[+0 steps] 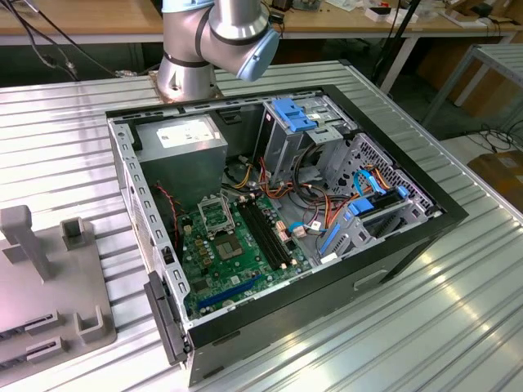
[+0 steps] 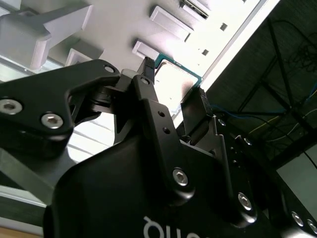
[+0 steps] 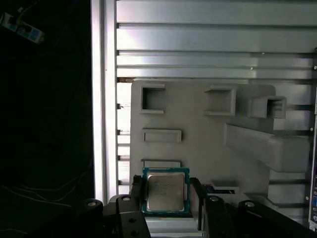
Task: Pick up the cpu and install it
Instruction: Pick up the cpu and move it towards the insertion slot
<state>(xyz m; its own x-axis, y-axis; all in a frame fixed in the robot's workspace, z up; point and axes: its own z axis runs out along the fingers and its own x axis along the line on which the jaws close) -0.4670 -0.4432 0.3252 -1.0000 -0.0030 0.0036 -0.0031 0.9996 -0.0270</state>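
Jaws pinch cpu [image 3: 166, 192] over grey tray [image 3: 198, 124] on ribbed metal table [image 3: 213, 39].

This is a robotics lab or electronics workshop. A robot arm [image 1: 216, 41] stands on a ribbed aluminium desk [image 1: 458, 327] that carries an opened computer case [image 1: 392, 253], its motherboard [image 1: 237, 253] and wiring laid bare. The jaws grip a bare cpu [image 3: 166, 192], and beyond them lies a grey moulded parts holder [image 3: 198, 139]. Wooden benches [image 1: 82, 16] with trailing cables [image 1: 37, 41] line the background.
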